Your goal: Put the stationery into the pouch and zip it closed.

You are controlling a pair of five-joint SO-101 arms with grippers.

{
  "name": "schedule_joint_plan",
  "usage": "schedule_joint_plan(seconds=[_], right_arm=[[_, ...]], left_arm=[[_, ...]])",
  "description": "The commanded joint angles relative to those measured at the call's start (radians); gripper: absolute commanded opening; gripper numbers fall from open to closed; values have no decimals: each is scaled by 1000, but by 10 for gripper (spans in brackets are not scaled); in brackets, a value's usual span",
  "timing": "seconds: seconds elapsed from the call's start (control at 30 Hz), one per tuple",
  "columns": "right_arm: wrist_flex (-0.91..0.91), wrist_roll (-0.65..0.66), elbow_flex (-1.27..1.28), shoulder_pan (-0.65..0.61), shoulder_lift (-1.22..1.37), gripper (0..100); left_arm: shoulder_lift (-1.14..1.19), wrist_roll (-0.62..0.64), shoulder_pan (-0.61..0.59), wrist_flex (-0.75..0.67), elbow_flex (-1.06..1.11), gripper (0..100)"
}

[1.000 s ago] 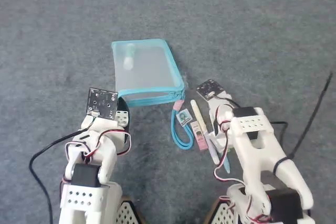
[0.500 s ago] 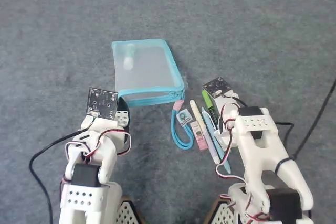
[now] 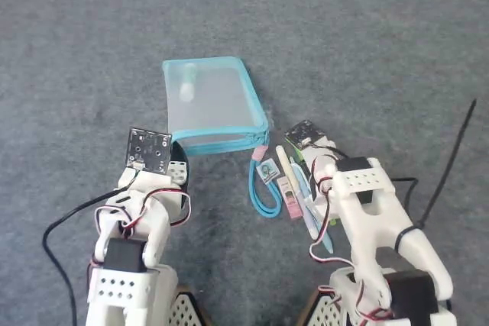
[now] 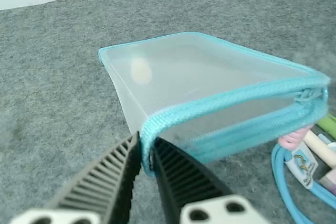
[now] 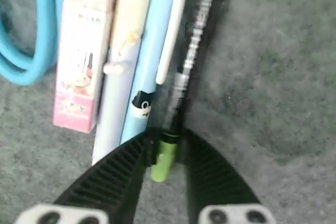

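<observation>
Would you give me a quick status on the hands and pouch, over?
Left hand shut on pouch corner. Right hand open astride green pen. Other pens outside pouch.

Blue strap (image 5: pixel 44 19): loop wholly in view from above. White item (image 3: pixel 186 88) inside pouch (image 3: pixel 218 108): blurred through cover, kind indeterminable.

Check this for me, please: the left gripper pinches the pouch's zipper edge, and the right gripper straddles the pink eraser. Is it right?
Not quite. The left gripper pinches the zipper edge of the pouch, but the right gripper straddles the green-and-black pen, not the pink eraser; the right wrist view shows it.
</observation>
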Motion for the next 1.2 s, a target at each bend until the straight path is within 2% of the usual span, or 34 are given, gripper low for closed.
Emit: schedule_joint_plan(seconds=[0.0, 0.1, 0.2, 0.37, 0.5, 0.57, 0.67, 0.9, 1.07, 1.17], right_arm=[[10, -11, -12, 58, -8, 11], [84, -11, -78, 104, -15, 8], [252, -11, -186, 120, -74, 8], [527, -11, -331, 35, -326, 7], [633, -5, -396, -30, -542, 7], [664, -2, -423, -77, -621, 7], [691, 8, -445, -228, -651, 7], [676, 3, -451, -549, -449, 7], [638, -25, -482, -579, -351, 7], [642, -40, -523, -578, -315, 7]], left_arm=[[-20, -2, -2, 3, -10, 11], [-20, -2, -2, 3, -10, 11], [-20, -2, -2, 3, -10, 11], [-20, -2, -2, 0, -10, 11], [-20, -2, -2, 0, -10, 11], [-20, -2, -3, -2, -10, 11], [-20, -2, -2, -2, -10, 11], [-20, -2, -5, -3, -13, 11], [-20, 55, -97, -31, -24, 11], [-20, 55, -107, -32, -25, 11]])
